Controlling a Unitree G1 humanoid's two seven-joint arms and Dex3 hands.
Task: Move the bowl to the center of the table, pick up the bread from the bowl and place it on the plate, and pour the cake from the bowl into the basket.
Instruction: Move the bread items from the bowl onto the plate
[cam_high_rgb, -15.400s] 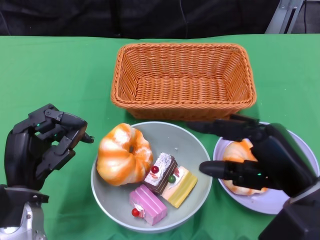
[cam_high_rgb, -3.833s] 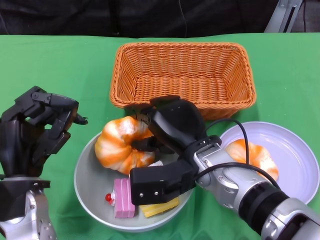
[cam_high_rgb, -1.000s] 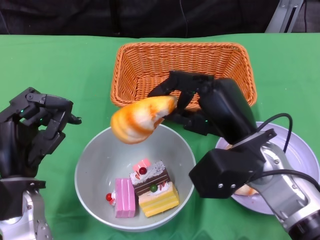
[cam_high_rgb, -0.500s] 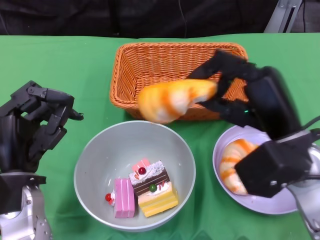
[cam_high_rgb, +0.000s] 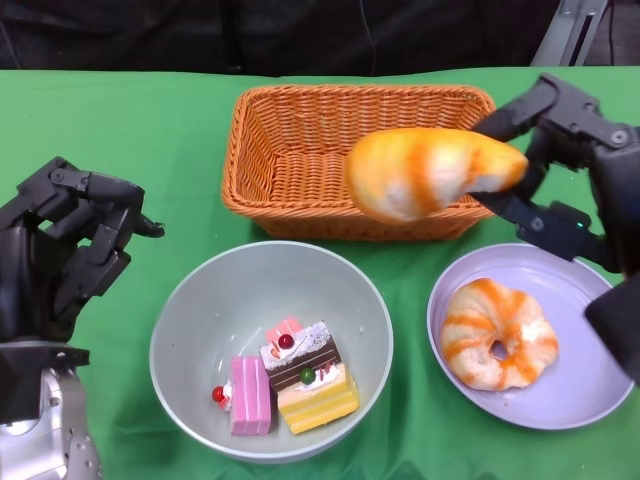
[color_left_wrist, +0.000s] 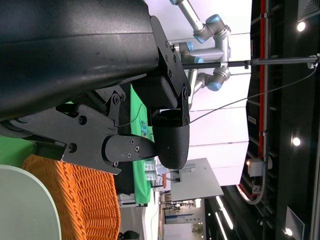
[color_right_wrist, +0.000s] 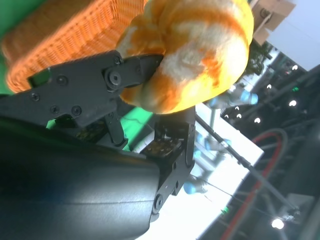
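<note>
My right hand (cam_high_rgb: 565, 165) holds an orange-and-white bread ring (cam_high_rgb: 425, 172) in the air, over the front right of the wicker basket (cam_high_rgb: 300, 150); the right wrist view shows the same bread ring (color_right_wrist: 200, 55) pinched between the fingers. A second bread ring (cam_high_rgb: 498, 333) lies on the pale plate (cam_high_rgb: 590, 400) at the right. The grey-green bowl (cam_high_rgb: 200, 320) sits in front of the basket with several small cake pieces (cam_high_rgb: 290, 375) in it. My left hand (cam_high_rgb: 60, 250) is raised at the left of the bowl, fingers curled, holding nothing.
A green cloth (cam_high_rgb: 120, 130) covers the table. The basket holds nothing. A dark backdrop runs along the far table edge. The left wrist view shows the basket's edge (color_left_wrist: 85, 200) and a distant robot arm.
My right hand has carried the bread ring up and to the right, from above the bowl to over the basket's right end, near the plate. The left hand stays put.
</note>
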